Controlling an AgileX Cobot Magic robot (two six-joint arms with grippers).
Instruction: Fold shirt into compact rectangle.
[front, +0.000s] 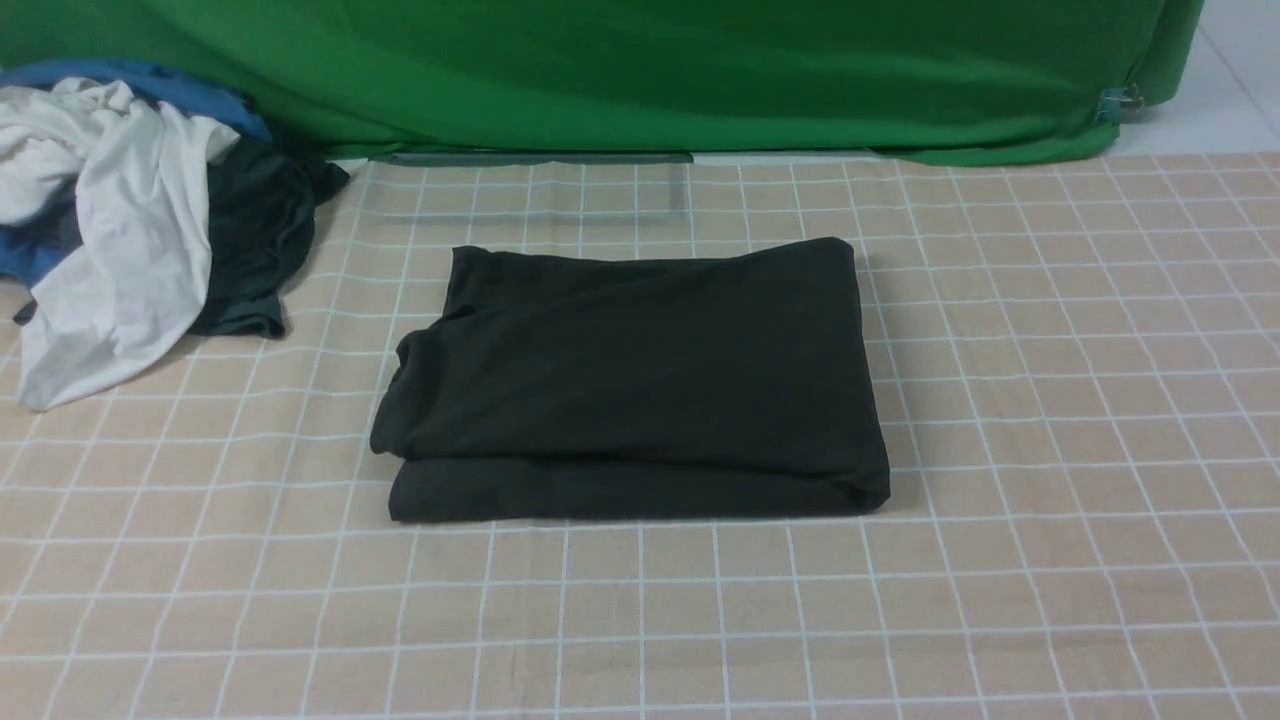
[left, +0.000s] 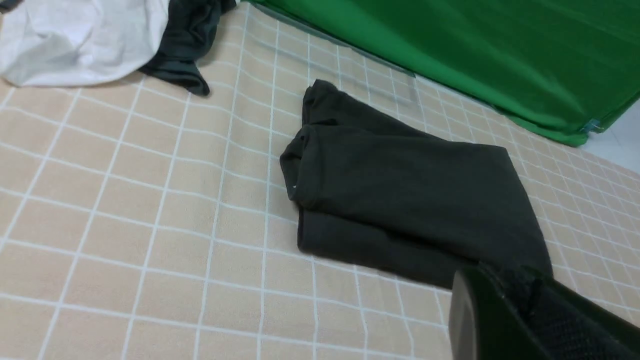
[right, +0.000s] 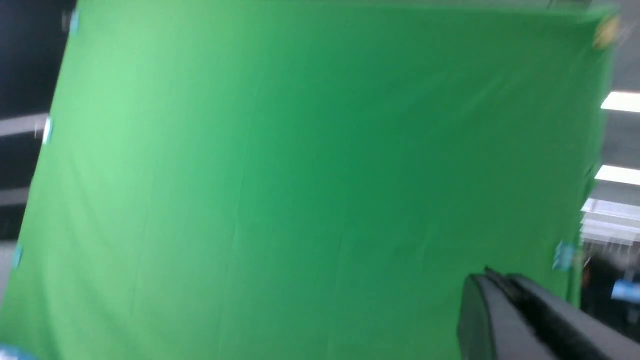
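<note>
The black shirt (front: 640, 385) lies folded into a thick rectangle in the middle of the checked tablecloth, its layered edges facing the left and front. In the left wrist view the shirt (left: 410, 200) shows the same stacked folds. My left gripper (left: 505, 280) is shut with nothing in it, above the cloth and apart from the shirt's near corner. My right gripper (right: 492, 280) is shut and empty, raised and pointing at the green backdrop. Neither arm shows in the front view.
A heap of clothes sits at the back left: a white garment (front: 110, 230), a dark grey garment (front: 255, 240) and a blue one (front: 150, 85). A green backdrop (front: 640, 70) hangs along the table's far edge.
</note>
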